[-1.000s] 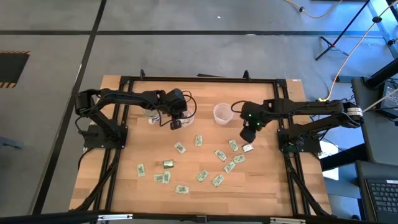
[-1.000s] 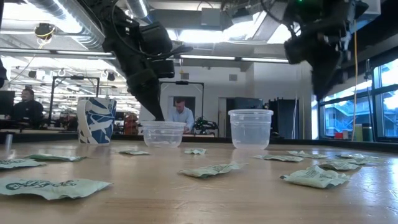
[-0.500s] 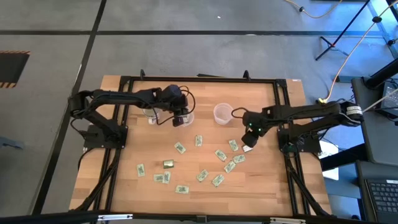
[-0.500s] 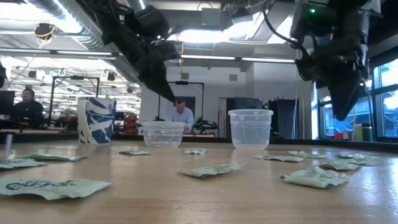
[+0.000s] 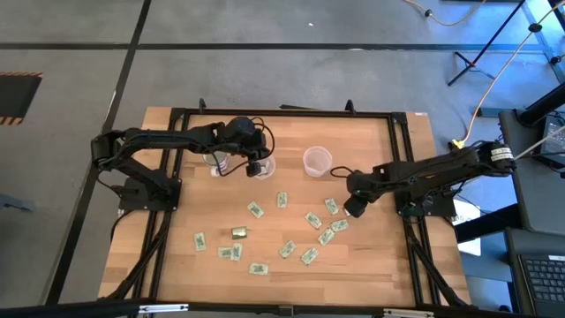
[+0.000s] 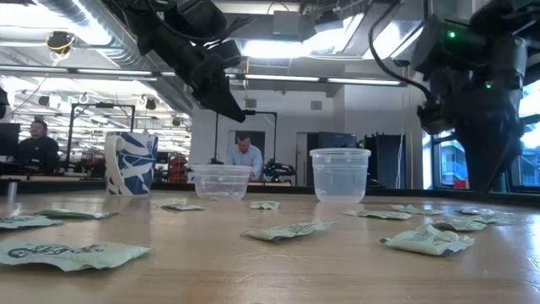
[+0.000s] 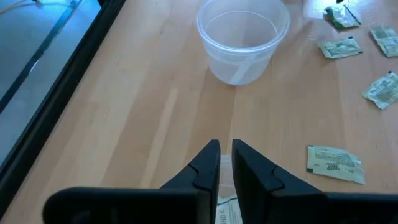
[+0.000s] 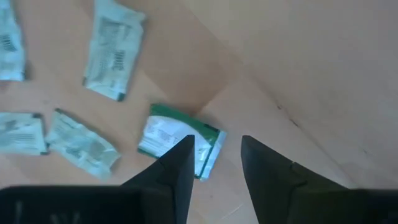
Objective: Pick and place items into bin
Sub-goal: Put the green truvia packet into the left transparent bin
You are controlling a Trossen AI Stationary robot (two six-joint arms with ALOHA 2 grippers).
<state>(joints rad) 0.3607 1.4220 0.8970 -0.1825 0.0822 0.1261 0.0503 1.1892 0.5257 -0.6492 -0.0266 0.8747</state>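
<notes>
Several pale-green-and-white packets (image 5: 312,219) and one olive-gold packet (image 5: 238,232) lie flat on the wooden table. My right gripper (image 8: 217,149) is open and points steeply down, low over a green-edged packet (image 8: 171,138) near the table's right side. One fingertip stands over that packet's edge and the other over bare wood. My left gripper (image 7: 225,146) hangs above the low clear tub (image 6: 221,181), slanting down. Its fingers have only a narrow gap between them, with nothing in it. A taller clear cup (image 7: 242,40) stands to the right of the left gripper.
A blue-and-white mug (image 6: 131,163) stands left of the tub at the back. A black frame (image 5: 177,115) runs round the table. Bare wood lies between the tub, the cup and the packets. People sit in the room behind.
My left gripper has risen out of the low tub and tipped up toward level. My right gripper has come down toward the table and a little toward its near edge, rolling as it went, until it is low over the green-edged packet. The packets have not moved.
</notes>
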